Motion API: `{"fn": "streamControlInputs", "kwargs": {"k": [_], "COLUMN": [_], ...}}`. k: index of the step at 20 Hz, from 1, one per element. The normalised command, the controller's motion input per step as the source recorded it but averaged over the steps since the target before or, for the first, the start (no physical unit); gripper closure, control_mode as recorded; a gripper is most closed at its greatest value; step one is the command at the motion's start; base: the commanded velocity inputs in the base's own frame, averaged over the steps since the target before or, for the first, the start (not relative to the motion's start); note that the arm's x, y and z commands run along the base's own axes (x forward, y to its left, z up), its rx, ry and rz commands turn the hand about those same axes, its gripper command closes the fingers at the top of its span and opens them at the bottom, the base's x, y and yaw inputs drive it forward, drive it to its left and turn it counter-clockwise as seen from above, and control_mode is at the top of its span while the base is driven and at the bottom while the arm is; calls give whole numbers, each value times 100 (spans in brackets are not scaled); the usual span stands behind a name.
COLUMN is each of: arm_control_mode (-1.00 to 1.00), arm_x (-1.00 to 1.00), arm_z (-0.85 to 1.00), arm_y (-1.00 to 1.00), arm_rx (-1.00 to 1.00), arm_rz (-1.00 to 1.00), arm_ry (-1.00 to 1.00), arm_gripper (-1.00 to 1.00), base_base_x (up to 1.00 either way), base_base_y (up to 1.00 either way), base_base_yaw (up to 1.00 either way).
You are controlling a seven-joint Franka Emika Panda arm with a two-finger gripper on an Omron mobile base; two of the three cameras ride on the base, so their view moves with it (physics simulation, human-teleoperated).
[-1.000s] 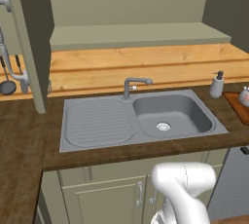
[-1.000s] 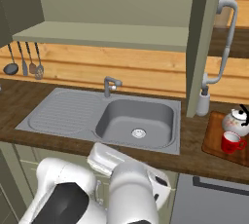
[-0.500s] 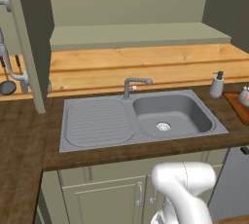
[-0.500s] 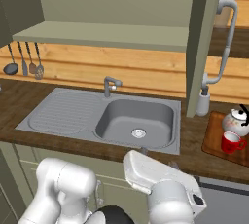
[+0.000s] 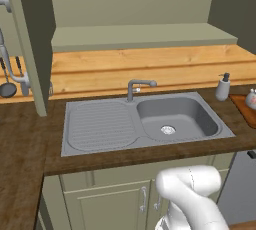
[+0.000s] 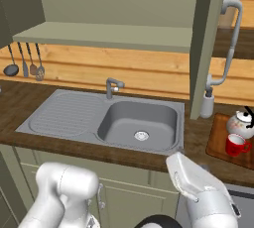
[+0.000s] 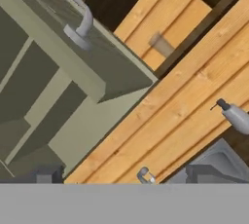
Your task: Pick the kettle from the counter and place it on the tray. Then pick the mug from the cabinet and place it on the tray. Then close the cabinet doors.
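Now the gripper (image 7: 121,175) is hanging wide open and empty, facing the open cabinet doors (image 7: 92,67); swinging carelessly risks clipping an edge instead of pushing it shut.

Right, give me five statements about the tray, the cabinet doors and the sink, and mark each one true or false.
1. The red mug stands on the tray. True.
2. The kettle sits in the sink basin. False: it stands on the tray, behind the mug.
3. Both cabinet doors are shut. False: the right door and the left door both stand open, edge on to the cameras.
4. The soap dispenser stands on the counter between the sink and the tray. True.
5. The cabinet shelf holds the mug. False: the shelf is bare, and the mug is on the tray.
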Motion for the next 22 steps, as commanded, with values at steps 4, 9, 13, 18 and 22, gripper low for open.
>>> {"fn": "streamControlInputs", "kwargs": {"k": [4, 9, 13, 18, 22], "arm_control_mode": [-100, -100, -100, -100, -100], "arm_x": [3, 11, 25, 45, 52], "arm_z": [17, 20, 18, 2, 5], "arm_y": [-43, -21, -5, 0, 17], "arm_rx": [18, 17, 10, 7, 1], "arm_rz": [4, 4, 0, 1, 4], "arm_ry": [0, 0, 1, 5, 5], "arm_gripper": [-100, -100, -100, -100, -100], "base_base_x": [0, 0, 0, 0, 0], "base_base_y": [0, 0, 0, 0, 0], "base_base_yaw": [0, 0, 0, 0, 0]}}
